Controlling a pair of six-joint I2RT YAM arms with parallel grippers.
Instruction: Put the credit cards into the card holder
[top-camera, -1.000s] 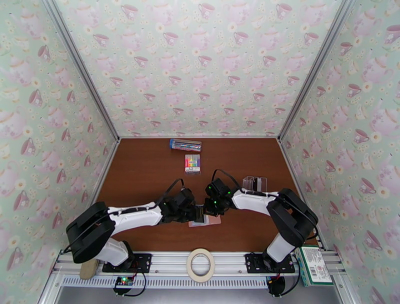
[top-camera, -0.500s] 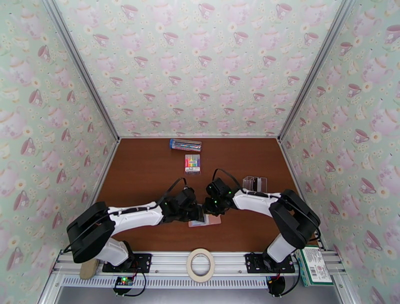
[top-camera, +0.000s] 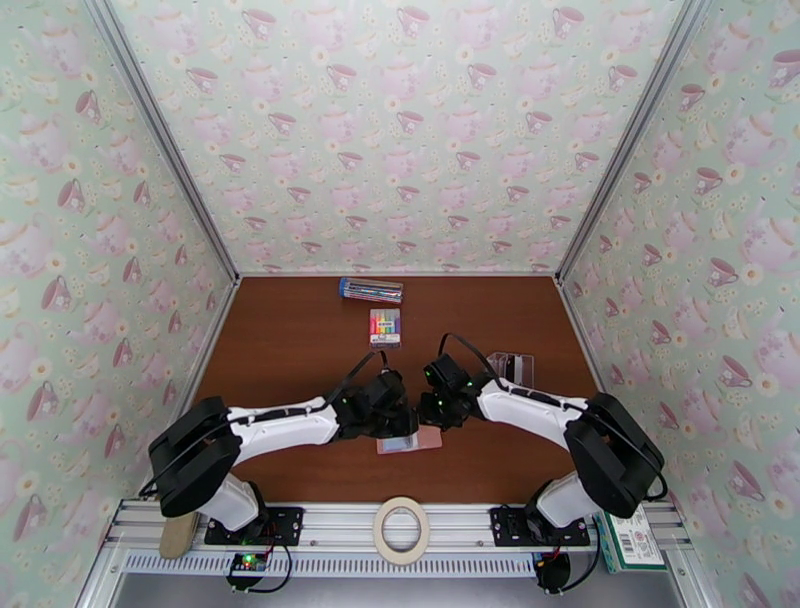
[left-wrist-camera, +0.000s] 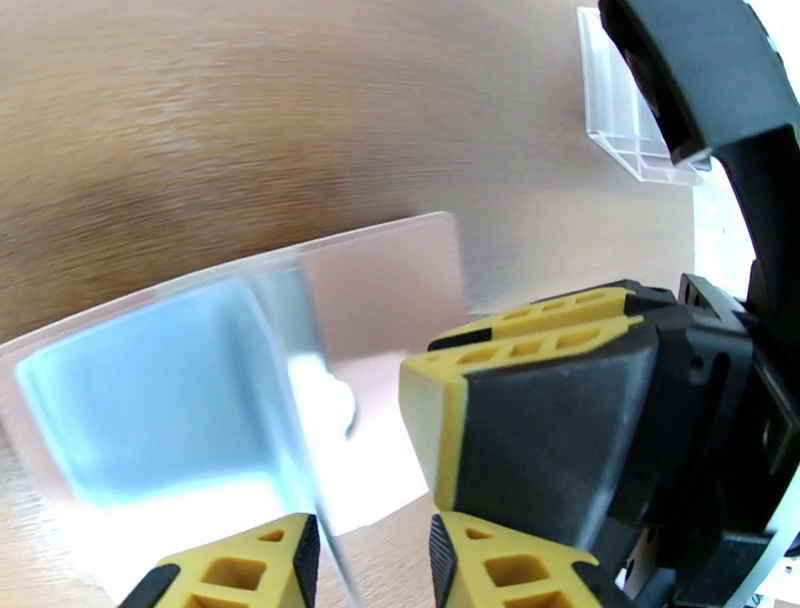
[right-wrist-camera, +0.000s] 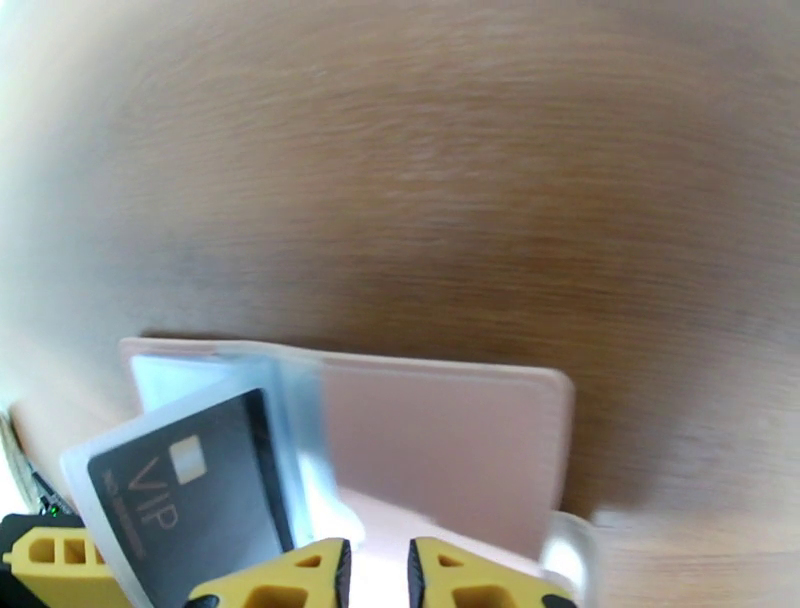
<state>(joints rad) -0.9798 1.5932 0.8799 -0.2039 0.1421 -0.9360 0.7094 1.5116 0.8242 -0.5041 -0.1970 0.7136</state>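
The dusty-pink card holder (top-camera: 426, 440) lies open on the table's near middle, its grey-blue pockets (left-wrist-camera: 140, 400) facing up. My left gripper (top-camera: 398, 424) is open around one of its clear pocket leaves (left-wrist-camera: 300, 430), which stands between the yellow fingertips (left-wrist-camera: 240, 575). A dark grey VIP credit card (right-wrist-camera: 190, 490) sits in that leaf, over the pink flap (right-wrist-camera: 440, 440). My right gripper (top-camera: 433, 412) hovers just right of the holder, its jaws a narrow gap apart with nothing in them (right-wrist-camera: 378, 575). More credit cards stand in a clear stand (top-camera: 510, 368).
A pack of rainbow markers (top-camera: 385, 327) and a blue-ended pen box (top-camera: 370, 290) lie at the back middle. A tape roll (top-camera: 400, 530) and a green box (top-camera: 625, 535) rest on the front rail. The clear stand (left-wrist-camera: 625, 120) is close behind my right arm.
Both grippers have shifted slightly to the right over the card holder. My right gripper's jaws have parted a little.
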